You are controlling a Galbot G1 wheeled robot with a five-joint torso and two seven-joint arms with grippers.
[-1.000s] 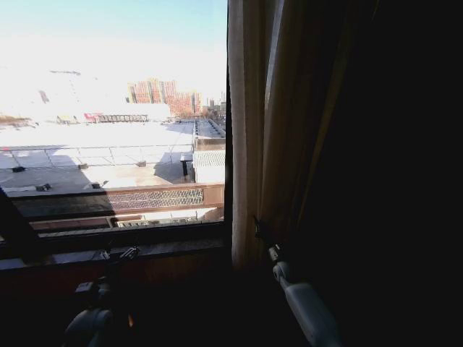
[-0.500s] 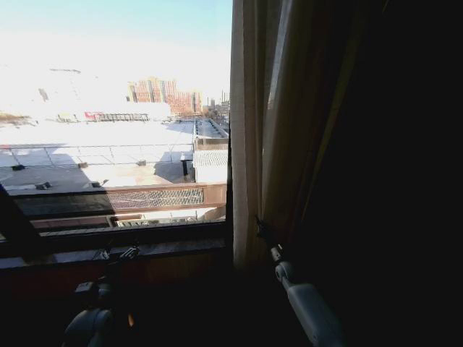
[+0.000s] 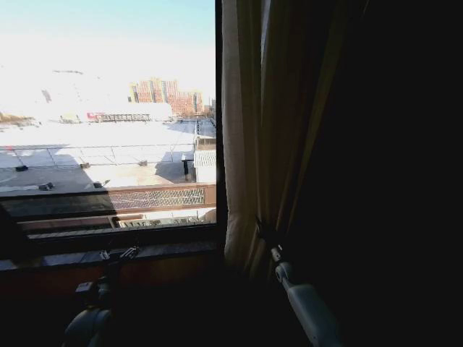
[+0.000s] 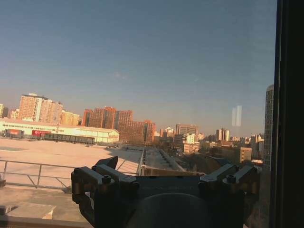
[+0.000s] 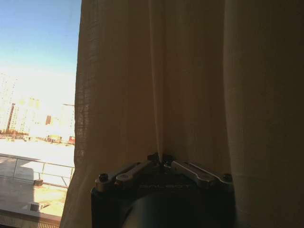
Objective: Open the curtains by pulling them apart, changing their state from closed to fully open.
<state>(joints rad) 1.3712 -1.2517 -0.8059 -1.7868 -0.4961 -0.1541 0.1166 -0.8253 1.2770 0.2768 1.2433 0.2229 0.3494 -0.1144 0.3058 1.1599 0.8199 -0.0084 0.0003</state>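
Right gripper [image 5: 162, 160] had its fingers clenched on the sheer cream pleated curtain [image 3: 242, 144], vertical folds directly above; left gripper [image 4: 164, 178] hung released, lower left.

"What's that arm on the right made of?"

"A pale grey-white shell, with a dark wrist joint above it. The right gripper [image 5: 161, 164] is black, with silver link bars, round screws and raised lettering."

"And the other one?"

"The left gripper [image 4: 164, 183] is matte black and blocky, with bolt heads on both knuckles."
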